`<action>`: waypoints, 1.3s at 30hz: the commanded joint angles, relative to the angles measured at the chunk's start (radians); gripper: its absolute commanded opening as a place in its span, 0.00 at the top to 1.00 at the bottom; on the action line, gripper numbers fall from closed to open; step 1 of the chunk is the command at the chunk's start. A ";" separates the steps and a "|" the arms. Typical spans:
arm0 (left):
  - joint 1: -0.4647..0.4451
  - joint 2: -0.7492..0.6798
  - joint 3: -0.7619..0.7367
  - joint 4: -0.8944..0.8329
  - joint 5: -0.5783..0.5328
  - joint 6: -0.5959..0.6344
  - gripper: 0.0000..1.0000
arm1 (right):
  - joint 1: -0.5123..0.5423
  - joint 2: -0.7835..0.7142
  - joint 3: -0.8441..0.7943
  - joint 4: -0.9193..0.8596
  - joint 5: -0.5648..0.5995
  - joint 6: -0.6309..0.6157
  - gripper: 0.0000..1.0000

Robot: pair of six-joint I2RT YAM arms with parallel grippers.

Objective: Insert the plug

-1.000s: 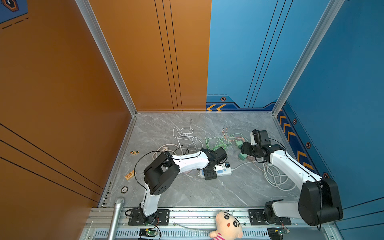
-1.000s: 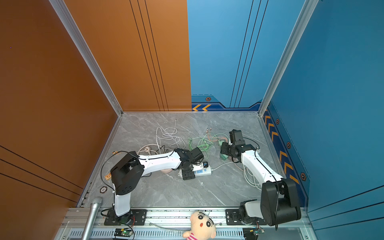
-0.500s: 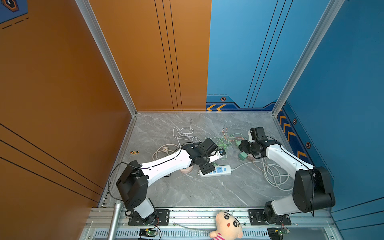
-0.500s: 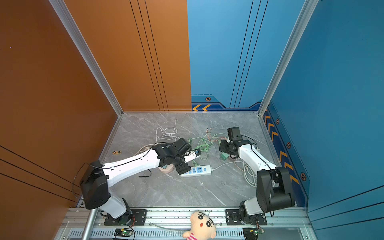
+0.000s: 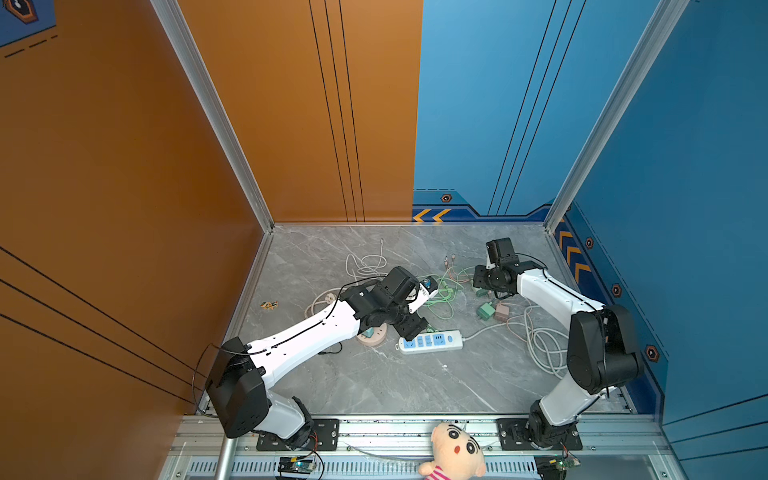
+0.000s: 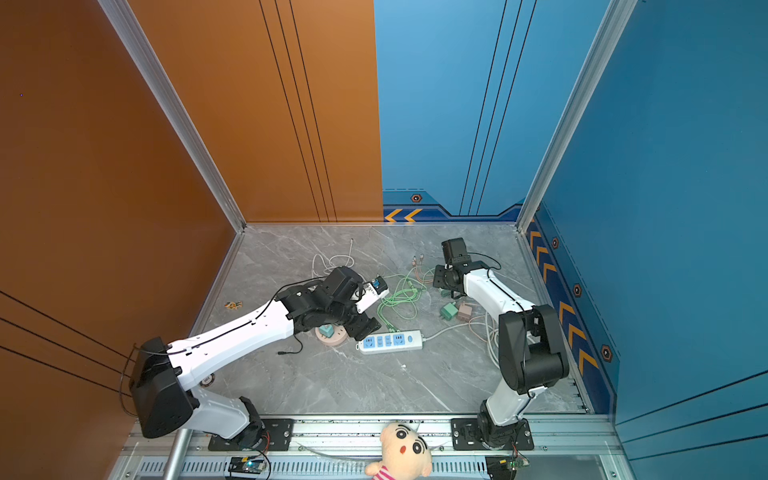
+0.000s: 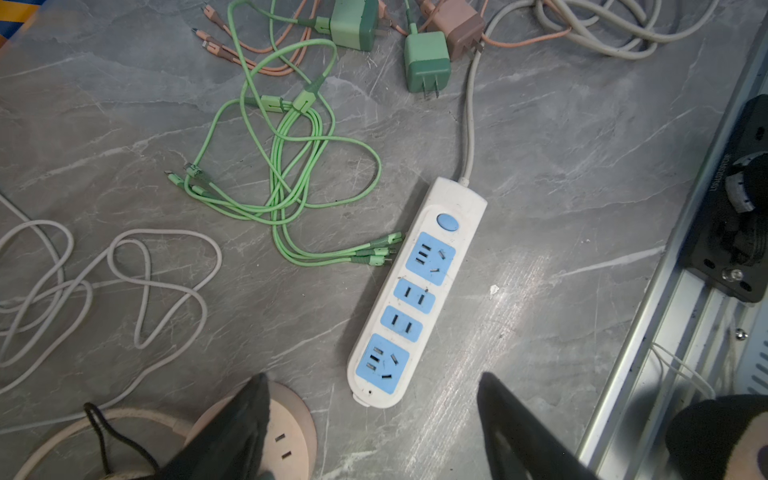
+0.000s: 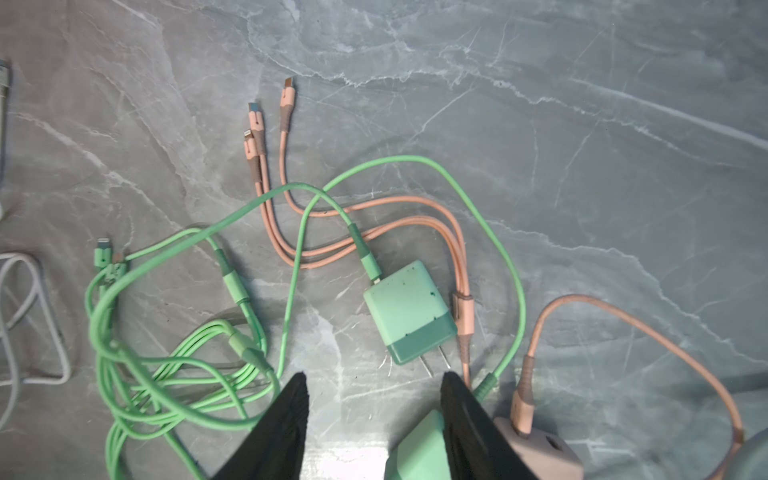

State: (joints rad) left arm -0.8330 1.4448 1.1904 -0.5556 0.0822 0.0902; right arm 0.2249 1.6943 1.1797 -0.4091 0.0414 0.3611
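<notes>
Grey marble counter (image 5: 374, 386), orange wall (image 5: 124, 166) and blue wall (image 5: 498, 104), cables (image 5: 442, 291) everywhere. Left hand (image 7: 372, 376) gapes, empty, over the power strip (image 7: 415, 291); right hand (image 8: 372, 374) part-open above the green plugs (image 8: 415, 449), unclamped.

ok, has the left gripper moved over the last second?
Yes. The left gripper has moved up from the power strip: it was low at the strip, and now it is well above the end by the round pink socket.
</notes>
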 commanded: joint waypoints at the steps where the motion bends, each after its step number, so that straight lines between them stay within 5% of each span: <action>1: 0.027 -0.066 -0.066 0.095 0.048 -0.047 0.22 | 0.015 0.054 0.049 -0.069 0.107 -0.054 0.48; 39: 0.124 -0.086 -0.147 0.166 0.061 -0.114 0.23 | 0.028 0.333 0.237 -0.156 0.168 -0.140 0.45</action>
State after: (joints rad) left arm -0.7181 1.3540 1.0588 -0.4061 0.1432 -0.0097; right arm 0.2573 2.0056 1.3895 -0.5140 0.2005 0.2348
